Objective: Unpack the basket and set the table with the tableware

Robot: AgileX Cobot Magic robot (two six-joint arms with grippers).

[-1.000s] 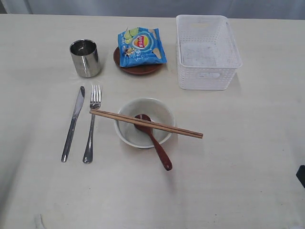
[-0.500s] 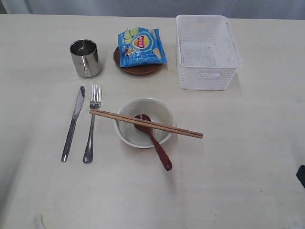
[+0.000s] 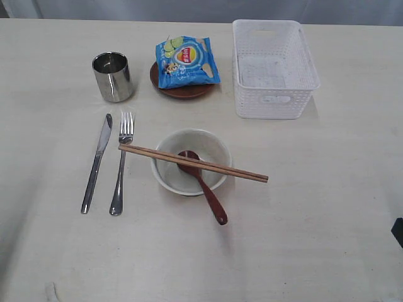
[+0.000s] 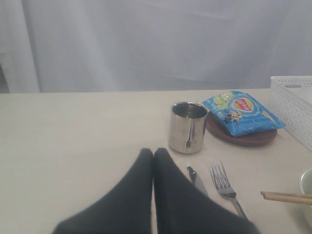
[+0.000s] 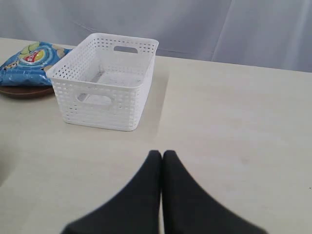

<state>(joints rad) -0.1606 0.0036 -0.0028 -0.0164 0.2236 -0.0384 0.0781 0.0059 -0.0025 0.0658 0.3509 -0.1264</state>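
The white lattice basket (image 3: pixel 274 68) stands empty at the back right of the pale table (image 3: pixel 327 207). A steel cup (image 3: pixel 113 76) stands at the back left, beside a brown plate (image 3: pixel 184 90). The knife (image 3: pixel 96 162) and fork (image 3: pixel 121 162) lie side by side left of the off-white bowl (image 3: pixel 191 160). Wooden chopsticks (image 3: pixel 192 163) rest across the bowl's rim, and a red-brown spoon (image 3: pixel 204 187) leans in it. My left gripper (image 4: pixel 153 152) is shut and empty, short of the cup (image 4: pixel 187 126). My right gripper (image 5: pixel 162 154) is shut and empty, short of the basket (image 5: pixel 105 80).
A blue chip bag (image 3: pixel 187 61) lies on the brown plate. A dark corner of the right arm (image 3: pixel 398 231) shows at the right edge of the exterior view. A pale curtain hangs behind the table's far edge.
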